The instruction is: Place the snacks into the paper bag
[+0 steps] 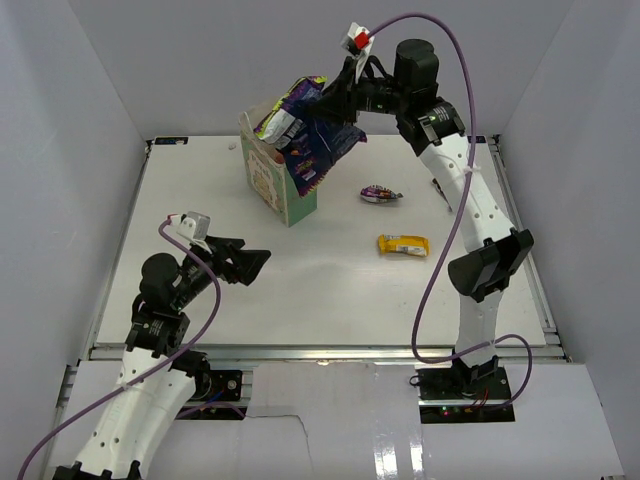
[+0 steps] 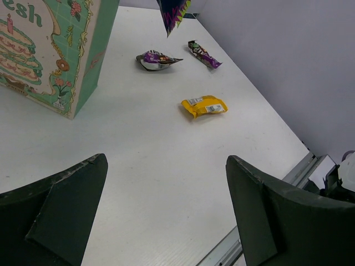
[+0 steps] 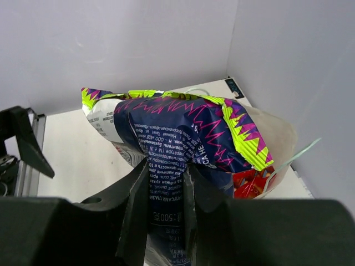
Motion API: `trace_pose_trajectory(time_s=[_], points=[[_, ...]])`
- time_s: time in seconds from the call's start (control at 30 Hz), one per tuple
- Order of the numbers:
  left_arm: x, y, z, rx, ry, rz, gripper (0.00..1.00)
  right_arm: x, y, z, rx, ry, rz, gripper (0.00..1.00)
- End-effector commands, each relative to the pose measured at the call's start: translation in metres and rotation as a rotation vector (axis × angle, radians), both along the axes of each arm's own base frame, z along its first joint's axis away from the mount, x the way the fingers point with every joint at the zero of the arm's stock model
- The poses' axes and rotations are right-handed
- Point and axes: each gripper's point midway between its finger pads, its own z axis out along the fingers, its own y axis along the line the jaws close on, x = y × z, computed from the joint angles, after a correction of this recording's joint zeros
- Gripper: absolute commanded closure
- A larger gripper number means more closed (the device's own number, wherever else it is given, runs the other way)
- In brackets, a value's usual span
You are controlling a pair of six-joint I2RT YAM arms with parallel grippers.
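While the big blue-purple bag hangs in the air, pinched tight at one end by the right fingers, it hovers just over the mouth of the paper bag, which stands upright toward the back of the surface. And look, a red bag shows inside already, taking up room! Here's the danger as I read it: the packet is wide and lies slantwise across the opening, with one corner seeming to dangle past the mint-green side. A straight drop could catch the rim, land half out, or shove the light paper bag over, and the thin handle loop by the mouth could snag too. Out to the right lie a small purple candy, a dark purple bar beyond it, and one yellow pack nearer the arms, all well apart from the paper bag. The left fingers are spread wide, holding nothing, poised high over the near left. It's a white surface with a metal rail along the near edge and plain pale walls closing in on three sides.
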Motion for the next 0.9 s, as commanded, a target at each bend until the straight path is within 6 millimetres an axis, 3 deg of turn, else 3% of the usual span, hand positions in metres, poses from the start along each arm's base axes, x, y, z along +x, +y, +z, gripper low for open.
trace_pose_trajectory(time_s=[0.0,0.2,0.37,0.53,0.7,0.87], points=[[0.003,0.006,0.010,0.005,-0.025,0.030,0.02,-0.015,-0.007,0.097,0.198,-0.217,-0.035,0.92],[0.006,0.008,0.009,0.008,-0.018,0.036,0.02,-0.005,-0.007,0.137,0.286,-0.380,-0.137,0.92],[0.008,0.011,0.009,0.008,-0.021,0.049,0.02,0.008,-0.006,0.150,0.319,-0.461,-0.222,0.92],[0.010,0.012,0.007,0.008,-0.011,0.053,0.02,0.027,0.006,0.144,0.293,-0.544,-0.309,0.92],[0.011,0.014,0.007,0.009,-0.013,0.058,0.02,0.045,0.018,0.149,0.317,-0.652,-0.457,0.92],[0.010,0.013,0.009,0.008,-0.020,0.049,0.02,0.066,0.035,0.122,0.266,-0.664,-0.553,0.92]])
